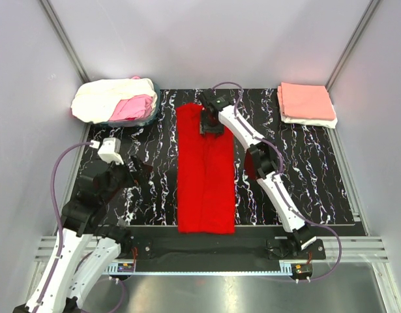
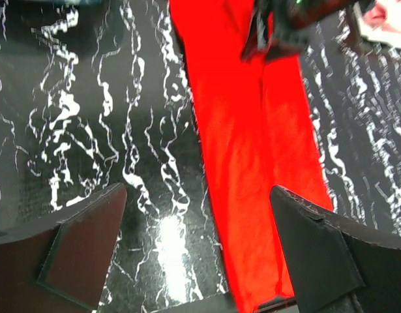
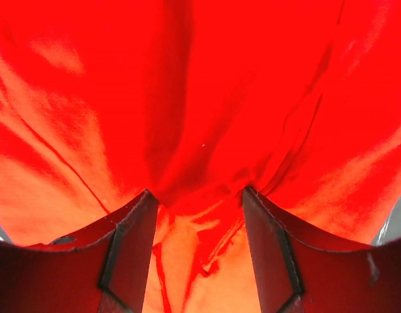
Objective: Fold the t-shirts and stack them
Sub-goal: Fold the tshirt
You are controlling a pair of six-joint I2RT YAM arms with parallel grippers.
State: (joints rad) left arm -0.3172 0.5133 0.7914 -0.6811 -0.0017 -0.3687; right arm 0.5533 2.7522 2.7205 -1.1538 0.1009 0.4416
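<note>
The bright red t-shirt point(image 1: 205, 176) lies folded into a long narrow strip down the middle of the black marbled mat point(image 1: 304, 176). My right gripper point(image 1: 210, 127) is on its far end; in the right wrist view point(image 3: 197, 195) the jaws stand partly apart with bunched red cloth point(image 3: 220, 98) between the tips. My left gripper point(image 1: 136, 175) hovers over bare mat left of the strip, wide open and empty point(image 2: 197, 195). The left wrist view shows the red strip point(image 2: 252, 163) and the right gripper point(image 2: 285, 26) at the top.
A loose pile of cream-white and pink shirts point(image 1: 115, 101) sits at the far left. A folded salmon-pink shirt on a white one point(image 1: 306, 103) lies at the far right. Grey walls enclose the table. A metal rail point(image 1: 207, 251) runs along the near edge.
</note>
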